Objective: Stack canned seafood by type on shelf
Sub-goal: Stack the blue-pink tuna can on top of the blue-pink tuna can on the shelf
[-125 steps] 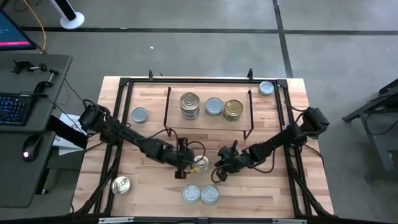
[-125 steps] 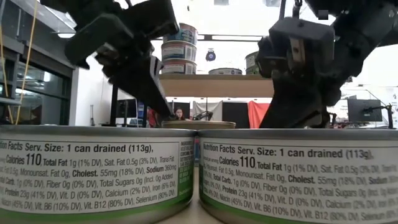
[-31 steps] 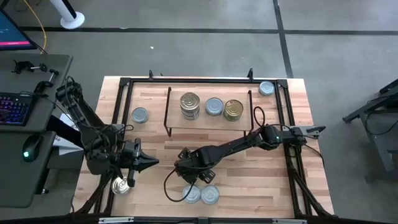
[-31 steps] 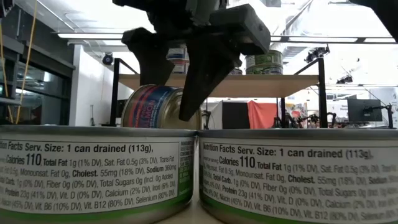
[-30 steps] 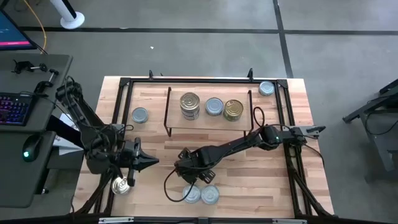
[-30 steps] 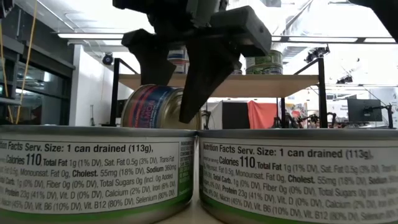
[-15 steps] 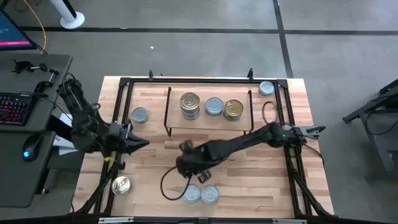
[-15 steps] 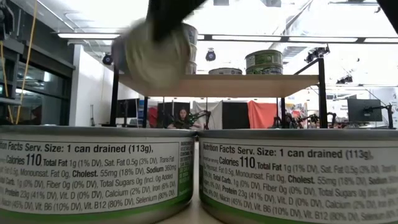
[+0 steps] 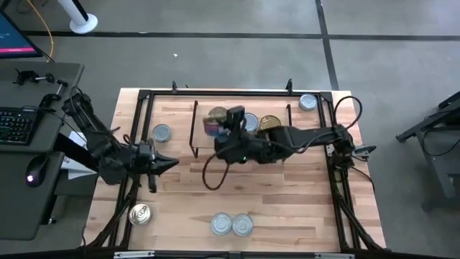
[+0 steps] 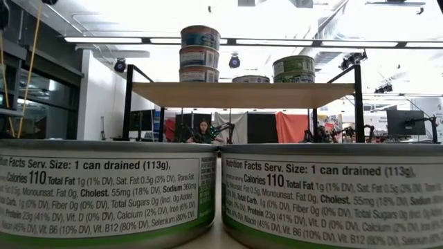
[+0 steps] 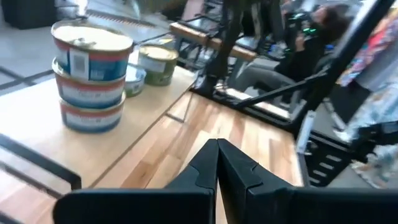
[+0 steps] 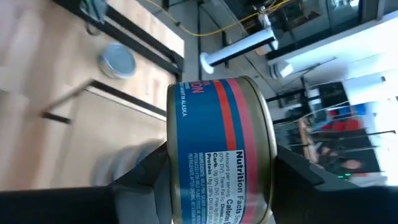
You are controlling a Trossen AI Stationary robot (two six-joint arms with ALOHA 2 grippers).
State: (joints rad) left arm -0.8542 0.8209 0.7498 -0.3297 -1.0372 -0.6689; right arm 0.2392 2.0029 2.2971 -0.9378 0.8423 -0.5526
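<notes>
My right gripper (image 9: 215, 129) is shut on a can with a blue and red label (image 12: 217, 143), high over the left end of the shelf (image 9: 241, 144). On the shelf stand a stack of three cans (image 10: 199, 54), a low silver can (image 9: 248, 123) and a gold can (image 9: 270, 126). The held can and my gripper hide most of the stack in the high view. My left gripper (image 9: 172, 163) hovers shut over the table left of the shelf, holding nothing. My right gripper pinches the blue and red can between its two fingers (image 12: 146, 177), one on each flat end. The gold rim (image 12: 266, 155) lies beside one finger. The can's round wall faces the wrist camera. The can is lifted clear, held upright, above the shelf.
Two cans (image 9: 223, 224) (image 9: 243, 225) stand side by side at the table's near edge. A gold can (image 9: 140, 214) sits near left, a silver one (image 9: 162, 133) left of the shelf, another (image 9: 307, 102) at the far right. A black frame (image 9: 215, 93) runs around the table.
My right gripper has lifted the blue and red can from the table near the two front cans and carried it up and toward the far edge, over the shelf's left end, while its wrist rolled. My left gripper has moved toward the far edge.
</notes>
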